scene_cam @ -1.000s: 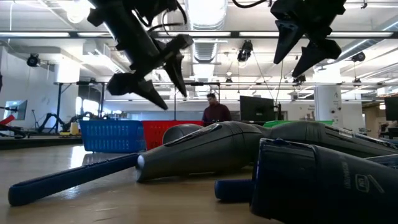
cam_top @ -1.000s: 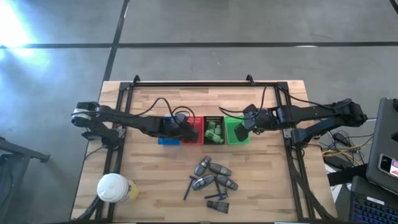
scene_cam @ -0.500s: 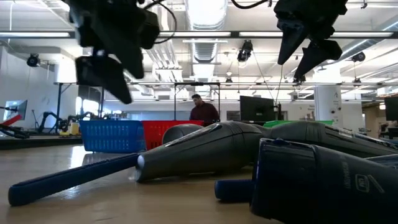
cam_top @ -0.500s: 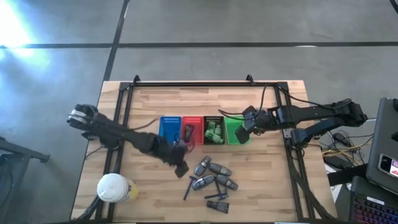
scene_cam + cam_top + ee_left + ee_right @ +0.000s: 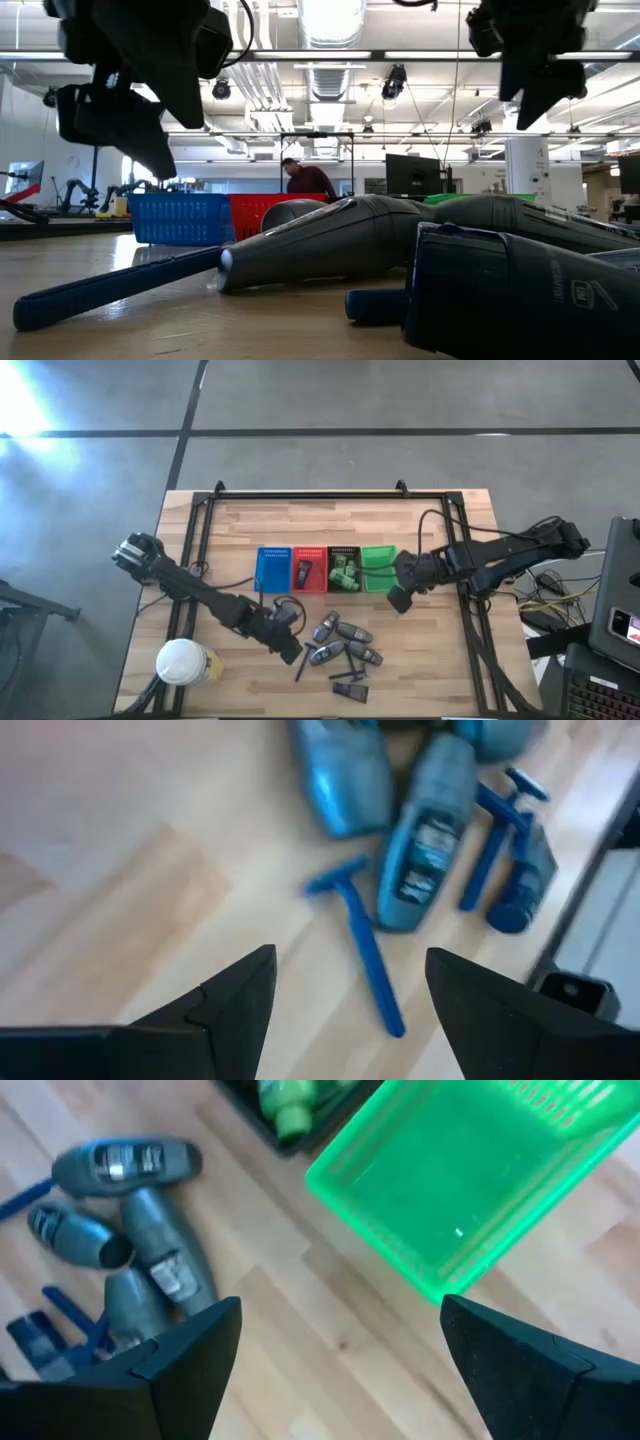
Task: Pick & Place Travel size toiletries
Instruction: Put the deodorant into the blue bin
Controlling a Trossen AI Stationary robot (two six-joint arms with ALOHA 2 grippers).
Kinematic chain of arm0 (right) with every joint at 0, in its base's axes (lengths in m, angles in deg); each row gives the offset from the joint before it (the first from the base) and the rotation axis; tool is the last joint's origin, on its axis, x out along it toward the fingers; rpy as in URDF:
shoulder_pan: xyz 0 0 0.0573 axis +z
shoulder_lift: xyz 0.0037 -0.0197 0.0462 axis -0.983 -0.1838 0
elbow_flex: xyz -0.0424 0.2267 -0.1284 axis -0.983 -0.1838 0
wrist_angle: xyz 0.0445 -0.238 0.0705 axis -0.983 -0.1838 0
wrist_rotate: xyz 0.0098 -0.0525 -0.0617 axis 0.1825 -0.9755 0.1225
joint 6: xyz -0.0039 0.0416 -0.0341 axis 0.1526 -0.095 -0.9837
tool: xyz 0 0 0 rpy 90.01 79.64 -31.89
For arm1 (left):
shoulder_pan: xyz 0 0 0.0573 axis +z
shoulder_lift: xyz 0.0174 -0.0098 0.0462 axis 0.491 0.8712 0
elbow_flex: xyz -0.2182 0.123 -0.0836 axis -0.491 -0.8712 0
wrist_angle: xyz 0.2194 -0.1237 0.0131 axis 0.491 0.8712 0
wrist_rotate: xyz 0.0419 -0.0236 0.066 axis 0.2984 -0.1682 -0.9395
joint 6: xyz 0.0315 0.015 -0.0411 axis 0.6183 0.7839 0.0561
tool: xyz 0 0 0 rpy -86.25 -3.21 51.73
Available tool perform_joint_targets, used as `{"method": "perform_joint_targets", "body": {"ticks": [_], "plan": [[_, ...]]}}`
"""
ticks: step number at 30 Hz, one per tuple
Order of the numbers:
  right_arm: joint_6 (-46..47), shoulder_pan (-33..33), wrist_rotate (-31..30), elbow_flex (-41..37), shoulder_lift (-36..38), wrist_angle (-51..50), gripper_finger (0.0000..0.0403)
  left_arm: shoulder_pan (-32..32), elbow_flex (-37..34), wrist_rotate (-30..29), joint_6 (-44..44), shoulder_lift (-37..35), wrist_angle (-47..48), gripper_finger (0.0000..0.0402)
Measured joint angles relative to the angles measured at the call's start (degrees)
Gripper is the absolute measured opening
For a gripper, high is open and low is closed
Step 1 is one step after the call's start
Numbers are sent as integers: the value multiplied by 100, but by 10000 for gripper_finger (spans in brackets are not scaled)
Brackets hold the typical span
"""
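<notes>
The travel size toiletries, several dark grey bottles [image 5: 345, 643] and thin blue razors [image 5: 303, 663], lie in a loose pile on the wooden table near its front edge. My left gripper [image 5: 292, 649] hovers open just left of the pile. In its wrist view a blue razor [image 5: 362, 952] lies flat beyond the open fingers [image 5: 240, 990], beside a grey bottle [image 5: 422, 870]. My right gripper [image 5: 397, 600] hangs open just in front of the green basket [image 5: 378, 565], holding nothing. Its wrist view shows that basket [image 5: 470, 1180] and grey bottles [image 5: 130, 1170].
Four small baskets stand in a row mid-table: blue [image 5: 271, 568], red [image 5: 308, 568] with a dark item inside, black [image 5: 345, 570] holding green bottles, and green. A white-lidded round container [image 5: 183, 661] sits at the near left corner. A person [image 5: 305, 180] shows in the room behind.
My left gripper has swung from above the blue and red baskets toward the table's near edge, ending low beside the pile of toiletries, and has rolled on the way. My right gripper has drifted from over the green basket toward the near edge.
</notes>
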Motion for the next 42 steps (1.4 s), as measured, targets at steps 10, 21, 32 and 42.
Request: {"method": "perform_joint_targets", "body": {"ticks": [10, 21, 32, 42], "plan": [[392, 1475, -27, -462, -143, 1170, 338, -295, -9, 3, -89, 366, -179, 261], [-359, 2286, -69, -383, -1861, 2400, 344, -286, -35, 11, 274, 307, -166, 261], [-221, 2480, -610, 661, -3431, 2436, 332, -321, -39, 168, 1181, 296, -181, 261], [137, 2344, -445, 1163, -4299, 2136, 298, -282, -59, 214, 1824, 248, 334, 262]]}}
